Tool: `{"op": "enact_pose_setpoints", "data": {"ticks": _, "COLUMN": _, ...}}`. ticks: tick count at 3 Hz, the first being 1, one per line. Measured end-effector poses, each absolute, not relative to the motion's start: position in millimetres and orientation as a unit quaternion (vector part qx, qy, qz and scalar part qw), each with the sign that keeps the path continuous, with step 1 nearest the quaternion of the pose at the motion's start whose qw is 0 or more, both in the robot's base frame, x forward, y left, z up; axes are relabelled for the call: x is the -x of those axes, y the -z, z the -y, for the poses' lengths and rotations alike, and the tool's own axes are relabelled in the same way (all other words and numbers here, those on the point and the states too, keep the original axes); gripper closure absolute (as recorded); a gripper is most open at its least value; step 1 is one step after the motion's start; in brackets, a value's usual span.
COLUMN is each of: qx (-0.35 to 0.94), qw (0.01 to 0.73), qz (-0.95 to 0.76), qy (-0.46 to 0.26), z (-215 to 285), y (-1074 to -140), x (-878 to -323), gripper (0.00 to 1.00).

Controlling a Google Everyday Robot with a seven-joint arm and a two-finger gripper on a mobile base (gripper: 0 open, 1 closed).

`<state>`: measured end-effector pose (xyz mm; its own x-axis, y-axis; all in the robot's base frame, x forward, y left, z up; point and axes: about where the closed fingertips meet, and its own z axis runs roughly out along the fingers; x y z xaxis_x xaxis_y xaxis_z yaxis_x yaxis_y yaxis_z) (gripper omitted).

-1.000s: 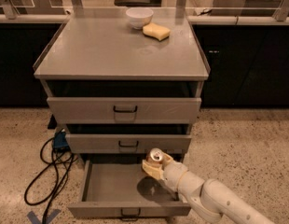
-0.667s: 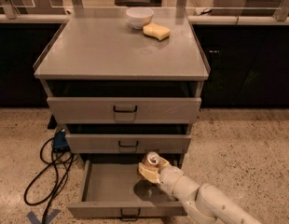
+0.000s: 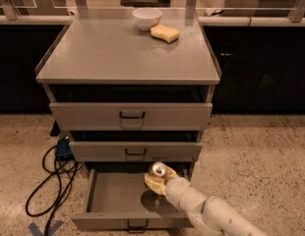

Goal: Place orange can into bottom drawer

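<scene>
The orange can point(image 3: 157, 171) shows its silver top with pull tab, held upright in my gripper point(image 3: 156, 181) well above the floor of the bottom drawer point(image 3: 113, 198). That drawer is pulled open, a wide shallow grey tray with a dark handle point(image 3: 136, 224) at front centre. My pale arm point(image 3: 206, 210) reaches in from the lower right. The gripper is shut on the can, over the drawer's right half. The can's shadow lies on the drawer floor below it.
Two grey drawers point(image 3: 130, 116) above are slightly open. On the cabinet top point(image 3: 108, 53) stand a white bowl point(image 3: 146, 18) and a yellow sponge point(image 3: 165, 33). Black cables point(image 3: 54, 181) and a blue box lie on the speckled floor at left.
My gripper with the can has moved a little left and lower toward the bottom drawer.
</scene>
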<state>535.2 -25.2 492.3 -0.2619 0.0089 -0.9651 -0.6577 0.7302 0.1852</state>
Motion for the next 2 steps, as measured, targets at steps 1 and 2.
{"op": "enact_pose_setpoints", "data": {"ticks": 1, "qx": 0.24, "qw": 0.558, "qz": -0.751, "qy": -0.26, "z": -14, "y": -420, "x": -519, "gripper": 1.0}}
{"op": "enact_pose_setpoints", "data": {"ticks": 2, "qx": 0.25, "qw": 0.527, "qz": -0.784, "qy": -0.214, "z": -41, "y": -334, "x": -494, "gripper": 1.0}}
